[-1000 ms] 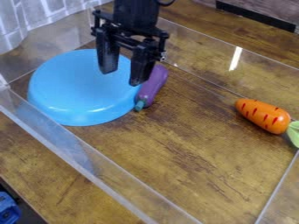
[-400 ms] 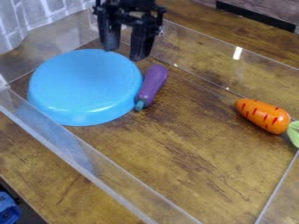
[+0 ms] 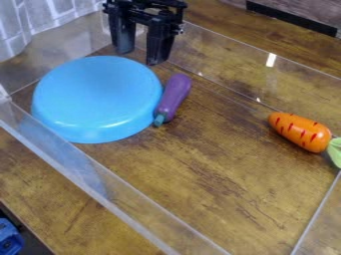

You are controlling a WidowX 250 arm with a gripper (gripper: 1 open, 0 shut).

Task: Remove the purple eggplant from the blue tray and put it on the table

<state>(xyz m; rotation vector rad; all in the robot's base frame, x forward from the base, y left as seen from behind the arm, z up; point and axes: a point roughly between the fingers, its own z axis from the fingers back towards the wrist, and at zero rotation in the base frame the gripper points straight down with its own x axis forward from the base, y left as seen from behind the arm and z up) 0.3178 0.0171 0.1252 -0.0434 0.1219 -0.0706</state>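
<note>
At the lower left of the frame runs the clear wall. Mid-frame, the purple eggplant lies on the table, just beside the blue tray's right edge, its long axis slanting toward the gripper above, whose fingers stand apart, holding nothing.

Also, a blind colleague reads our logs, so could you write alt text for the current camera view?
Purple toy eggplant lies on brown wood-grain table beside round light-blue tray; black gripper hovers behind, orange toy carrot at right.
</note>
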